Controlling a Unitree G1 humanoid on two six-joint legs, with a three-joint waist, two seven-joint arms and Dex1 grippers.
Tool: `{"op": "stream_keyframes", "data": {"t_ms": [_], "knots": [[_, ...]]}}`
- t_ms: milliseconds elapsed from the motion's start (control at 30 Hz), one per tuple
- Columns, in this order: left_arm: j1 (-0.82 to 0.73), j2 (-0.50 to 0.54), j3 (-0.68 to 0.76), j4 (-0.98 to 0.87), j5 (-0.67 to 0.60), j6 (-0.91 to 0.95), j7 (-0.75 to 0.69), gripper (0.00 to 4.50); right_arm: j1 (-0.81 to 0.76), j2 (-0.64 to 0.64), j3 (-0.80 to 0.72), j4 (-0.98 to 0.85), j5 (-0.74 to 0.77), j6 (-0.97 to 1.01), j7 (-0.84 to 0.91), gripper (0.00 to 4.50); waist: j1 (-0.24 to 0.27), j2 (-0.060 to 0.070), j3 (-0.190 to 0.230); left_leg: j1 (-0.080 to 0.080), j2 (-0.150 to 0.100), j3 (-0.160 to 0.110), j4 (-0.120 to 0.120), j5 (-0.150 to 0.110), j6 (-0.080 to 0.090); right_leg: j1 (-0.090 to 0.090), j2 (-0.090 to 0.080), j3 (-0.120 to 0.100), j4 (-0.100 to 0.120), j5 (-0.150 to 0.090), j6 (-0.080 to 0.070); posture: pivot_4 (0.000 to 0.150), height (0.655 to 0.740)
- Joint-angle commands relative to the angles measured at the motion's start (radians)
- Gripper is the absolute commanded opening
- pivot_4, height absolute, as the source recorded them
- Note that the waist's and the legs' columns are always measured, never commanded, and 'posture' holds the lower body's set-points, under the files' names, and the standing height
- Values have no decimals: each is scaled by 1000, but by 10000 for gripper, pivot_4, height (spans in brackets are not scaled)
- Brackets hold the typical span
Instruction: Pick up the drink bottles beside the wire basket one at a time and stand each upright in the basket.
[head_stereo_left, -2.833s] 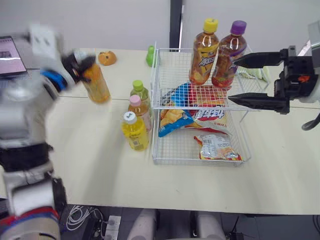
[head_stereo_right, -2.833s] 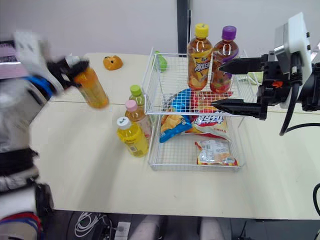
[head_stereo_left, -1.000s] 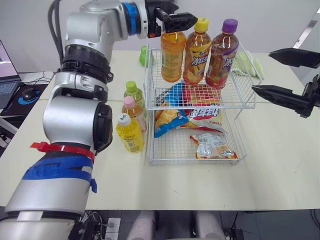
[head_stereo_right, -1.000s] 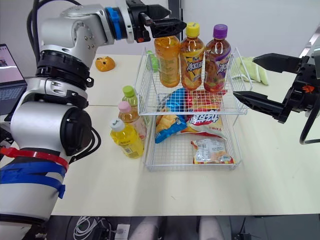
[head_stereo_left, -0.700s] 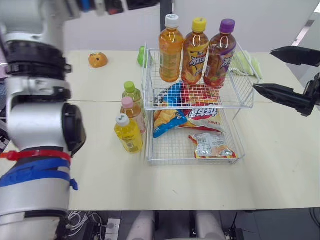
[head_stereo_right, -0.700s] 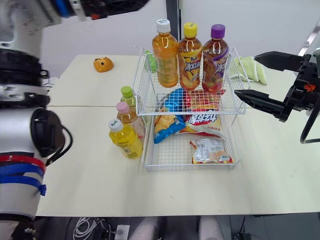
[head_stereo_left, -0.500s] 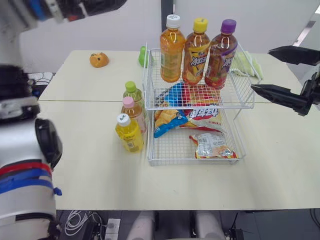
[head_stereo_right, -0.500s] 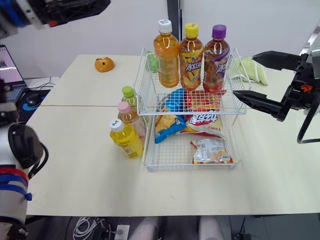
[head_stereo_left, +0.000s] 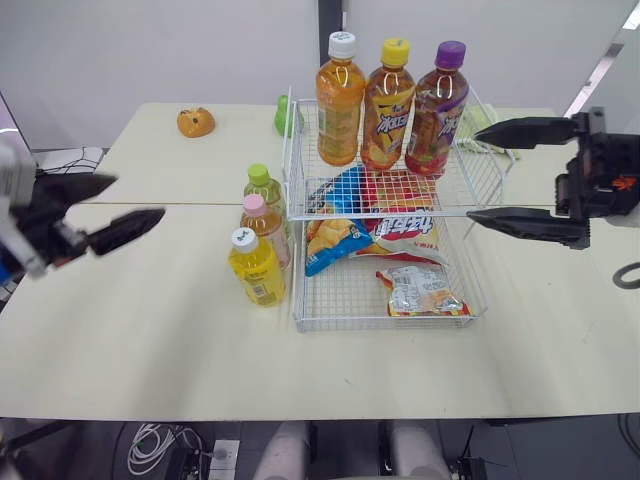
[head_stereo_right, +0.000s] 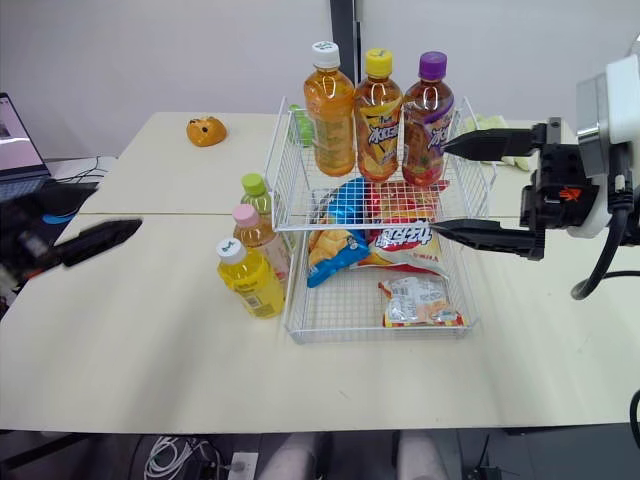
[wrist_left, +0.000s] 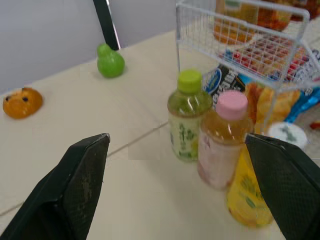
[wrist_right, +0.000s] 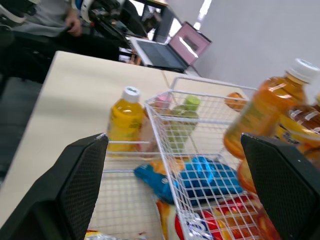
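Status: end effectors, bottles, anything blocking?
Left end effector and right end effector open, empty. Three upper-tier bottles upright in wire basket. Three table bottles waiting. Nothing blocking.

Left gripper (head_stereo_left: 140, 196): fingers spread wide, pointing inward, at left side. Right gripper (head_stereo_left: 473, 171): fingers spread wide, one above other, pointing inward, at right side.

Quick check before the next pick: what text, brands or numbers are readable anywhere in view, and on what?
No text can be quoted with confidence.
yellow-cap bottle: large white characters on the label, too blurred to read.
purple-cap bottle: the same.
red-and-white snack bag: bold white characters, blurred.
green-cap bottle, pink-cap bottle, white-cap yellow bottle: label print too small.
laptop screen: blurred.
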Motion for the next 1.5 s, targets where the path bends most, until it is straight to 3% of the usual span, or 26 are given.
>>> {"op": "stream_keyframes", "data": {"t_ms": [33, 167, 333, 500, 700, 967, 1067, 1333, 1500], "knots": [[90, -39, 100, -162, -158, 85, 1, 44815, -59, 11, 38, 17, 21, 12, 66, 45000, 8, 0, 0, 0, 1, 0, 0, 0, 0, 1, 0, -1, -1, 0, -1, 1500, 7400], [126, -158, 93, -301, -296, 157, 168, 44815, -75, 29, 59, 25, 8, 11, 76, 45000, 16, 0, 0, 2, 1, -1, 1, 0, 0, 4, 0, -2, -3, -1, -1, 1500, 7400], [34, -386, -60, -432, -311, 129, 534, 44815, -69, 38, 59, 25, -5, 10, 70, 45000, 30, 0, -1, 3, 1, 0, 0, 0, -1, 4, 1, -1, -2, 0, -2, 1500, 7400], [-7, -502, -299, -521, -221, 113, 795, 44815, -76, 32, 53, 22, -5, 22, 67, 45000, 32, -1, -2, 5, 1, 4, 0, -1, -1, 4, 3, 5, -2, 1, -1, 1500, 7400], [-89, -544, -511, -495, -50, 79, 1010, 44815, -80, 22, 48, 22, -8, 29, 67, 45000, 30, -1, -2, 6, 3, 7, 0, -1, -1, 4, 6, 9, -2, 1, 0, 1500, 7400], [-84, -611, -667, -463, 65, 34, 1111, 44815, -80, 21, 42, 24, -11, 31, 68, 45000, 33, -2, -2, 7, 3, 15, 0, -1, 0, 4, 7, 13, -2, 2, 1, 1500, 7400], [-76, -591, -687, -440, 110, 7, 1111, 39024, -80, 19, 41, 24, -12, 32, 68, 45000, 33, -2, -2, 7, 4, 16, 0, -1, 0, 4, 7, 13, -3, 2, 1, 1500, 7400], [-34, -613, -719, -437, 140, 0, 1105, 13720, -90, 16, 41, 32, -21, 34, 68, 45000, 34, -1, -2, 7, 4, 15, 0, -2, 0, 4, 7, 14, -3, 2, 1, 1500, 7400], [-11, -590, -653, -471, 117, -17, 1065, 13550, -92, 14, 39, 37, -26, 31, 68, 45000, 33, -2, -2, 7, 4, 15, 0, -2, 0, 4, 7, 14, -4, 2, 1, 1500, 7400]]}}
